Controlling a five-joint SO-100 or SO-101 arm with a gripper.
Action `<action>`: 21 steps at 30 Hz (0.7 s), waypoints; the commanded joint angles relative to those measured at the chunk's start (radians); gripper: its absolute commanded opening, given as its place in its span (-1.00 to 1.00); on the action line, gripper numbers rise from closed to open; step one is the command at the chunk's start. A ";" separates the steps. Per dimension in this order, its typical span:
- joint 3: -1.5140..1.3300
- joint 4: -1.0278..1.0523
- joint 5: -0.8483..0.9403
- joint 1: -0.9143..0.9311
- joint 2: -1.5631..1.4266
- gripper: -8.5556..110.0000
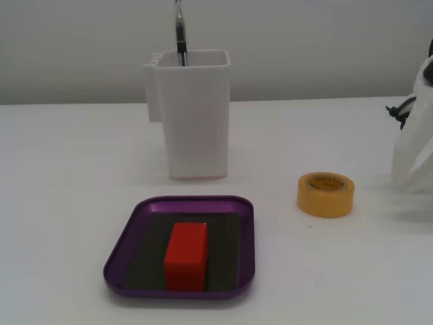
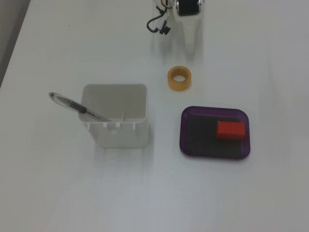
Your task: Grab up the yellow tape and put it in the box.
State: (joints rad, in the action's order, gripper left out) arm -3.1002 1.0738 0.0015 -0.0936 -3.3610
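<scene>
Nearest on the white table sits the box, a red block lying on its dark floor. Just beyond it and to the right in a fixed view, the yellow tape lies flat, apart from the box. Behind stands a white container holding a pen. Only part of the arm shows at the right edge; whether its jaws are released or clenched I cannot tell.

Block in box; container behind box, pen inside; tape right of box, apart.
</scene>
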 commanded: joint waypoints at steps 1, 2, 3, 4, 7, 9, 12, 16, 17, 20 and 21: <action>-0.006 0.000 -0.015 -0.011 -0.094 -0.86; -0.006 0.000 -0.015 -0.011 -0.094 -0.86; -0.006 0.000 -0.015 -0.006 -0.094 -0.86; -0.005 0.003 -0.011 0.000 -0.094 -0.86; 0.038 0.000 -0.003 0.005 -0.094 -0.86; 0.106 0.000 -0.003 0.006 -0.080 -0.86; 0.196 0.000 -0.003 0.008 -0.077 -0.86; 0.245 0.000 0.020 0.009 -0.021 -0.86; 0.250 -0.003 0.041 0.009 0.018 -0.86; 0.268 -0.051 0.086 0.008 0.178 -0.86; 0.299 -0.055 0.094 0.008 0.238 -0.86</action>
State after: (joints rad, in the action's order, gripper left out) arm -2.8839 1.0508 0.0690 -0.0905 -3.2582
